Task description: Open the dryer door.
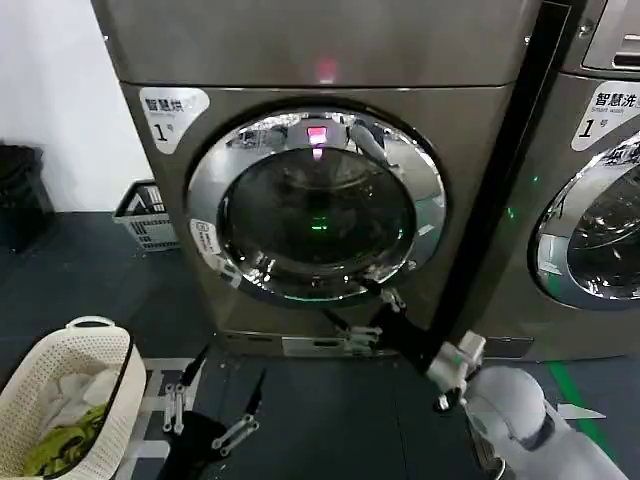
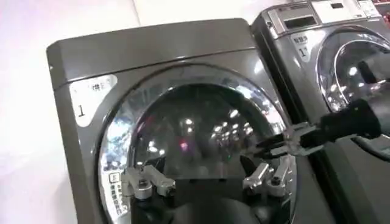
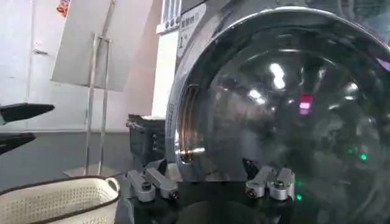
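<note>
The dryer door [image 1: 315, 205] is a round porthole with a wide chrome ring and dark glass, set in the bronze-grey machine straight ahead. It looks to lie against the machine's front. My right gripper [image 1: 352, 303] hangs open at the door's lower rim, right of centre, with nothing between its fingers. Its wrist view has the chrome ring [image 3: 183, 122] and glass very close behind the right gripper [image 3: 210, 173]. My left gripper [image 1: 225, 378] is open low over the floor, short of the door. The left wrist view takes in the whole door [image 2: 189, 140], the left gripper [image 2: 207, 173] and the right gripper [image 2: 277, 145] at the rim.
A neighbouring machine [image 1: 600, 200] with a similar chrome door stands on the right. A white laundry basket [image 1: 70, 400] with clothes sits at the lower left. A grey crate [image 1: 145, 215] and a black bin [image 1: 20, 190] stand by the left wall.
</note>
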{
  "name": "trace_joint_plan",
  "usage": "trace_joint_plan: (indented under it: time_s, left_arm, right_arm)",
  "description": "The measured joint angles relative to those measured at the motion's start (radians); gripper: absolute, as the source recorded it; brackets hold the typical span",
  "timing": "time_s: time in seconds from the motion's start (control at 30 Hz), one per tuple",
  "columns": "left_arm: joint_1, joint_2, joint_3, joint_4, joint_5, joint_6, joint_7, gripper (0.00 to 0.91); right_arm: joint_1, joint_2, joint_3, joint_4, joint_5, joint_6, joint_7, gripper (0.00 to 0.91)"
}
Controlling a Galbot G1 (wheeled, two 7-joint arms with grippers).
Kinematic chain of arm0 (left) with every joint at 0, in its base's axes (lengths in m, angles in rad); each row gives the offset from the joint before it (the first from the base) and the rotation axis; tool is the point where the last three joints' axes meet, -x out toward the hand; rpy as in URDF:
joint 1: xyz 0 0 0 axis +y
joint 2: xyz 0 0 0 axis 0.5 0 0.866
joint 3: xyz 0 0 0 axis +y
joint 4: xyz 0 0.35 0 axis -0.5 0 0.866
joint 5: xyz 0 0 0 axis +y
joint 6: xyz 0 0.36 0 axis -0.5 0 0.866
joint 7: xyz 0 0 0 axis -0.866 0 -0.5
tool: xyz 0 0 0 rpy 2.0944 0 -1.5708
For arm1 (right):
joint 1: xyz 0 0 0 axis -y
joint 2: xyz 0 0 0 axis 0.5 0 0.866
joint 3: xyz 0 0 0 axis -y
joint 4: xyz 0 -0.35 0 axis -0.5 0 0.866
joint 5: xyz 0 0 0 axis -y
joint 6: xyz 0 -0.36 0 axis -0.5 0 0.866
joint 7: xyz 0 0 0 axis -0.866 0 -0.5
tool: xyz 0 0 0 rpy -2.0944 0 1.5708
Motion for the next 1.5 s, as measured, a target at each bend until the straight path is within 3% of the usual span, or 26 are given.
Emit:
trace_joint_plan:
  time_s: [1.5]
  left_arm:
    - [-0.005, -0.023, 0.001, 0.018, 0.012, -0.003, -0.002, 0.907]
  right_arm:
    - [0.449, 0.203, -0.375, -0.346, -0.031, -0.013, 0.054, 0.907]
